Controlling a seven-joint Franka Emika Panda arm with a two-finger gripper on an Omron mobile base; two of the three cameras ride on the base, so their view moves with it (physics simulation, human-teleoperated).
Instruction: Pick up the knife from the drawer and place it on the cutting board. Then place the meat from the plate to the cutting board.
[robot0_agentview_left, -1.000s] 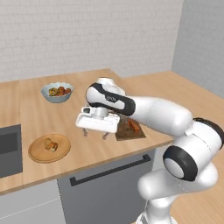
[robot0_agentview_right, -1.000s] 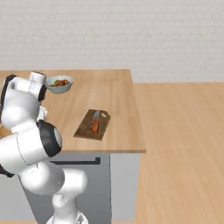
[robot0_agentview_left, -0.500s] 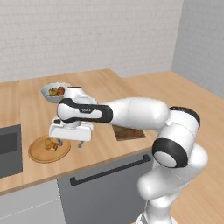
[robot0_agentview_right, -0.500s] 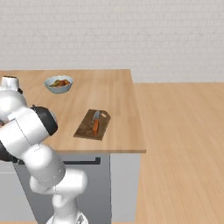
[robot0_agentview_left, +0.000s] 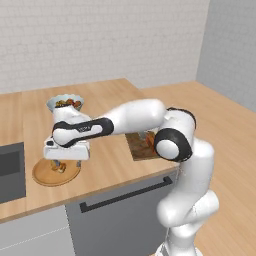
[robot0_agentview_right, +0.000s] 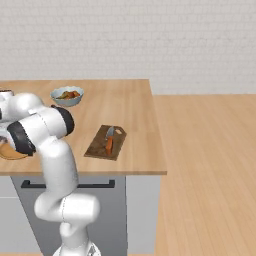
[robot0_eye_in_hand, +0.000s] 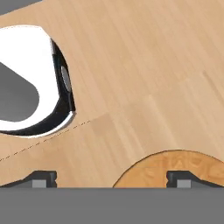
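The knife (robot0_agentview_right: 109, 145), with its orange-red handle, lies on the dark brown cutting board (robot0_agentview_right: 99, 148) near the counter's front edge. In the left base view the arm hides part of the board (robot0_agentview_left: 140, 149). My gripper (robot0_agentview_left: 63, 163) hangs open just above the round wooden plate (robot0_agentview_left: 52, 176) at the left end of the counter. The small brownish meat (robot0_agentview_left: 59, 168) sits on that plate, under the hand. In the hand view the plate's rim (robot0_eye_in_hand: 175, 162) lies low between my spread fingertips, gripper (robot0_eye_in_hand: 113, 178). The drawer is below the counter edge.
A pale blue-grey bowl (robot0_agentview_left: 65, 103) with red and yellow pieces stands behind the plate. A dark recess (robot0_agentview_left: 10, 170) is sunk into the counter to the left. Below the counter edge is a dark grey cabinet front (robot0_agentview_left: 125, 210) with a black bar handle.
The arm has swung left from the cutting board to above the plate. The jaws stayed open. The knife kept its place on the board.
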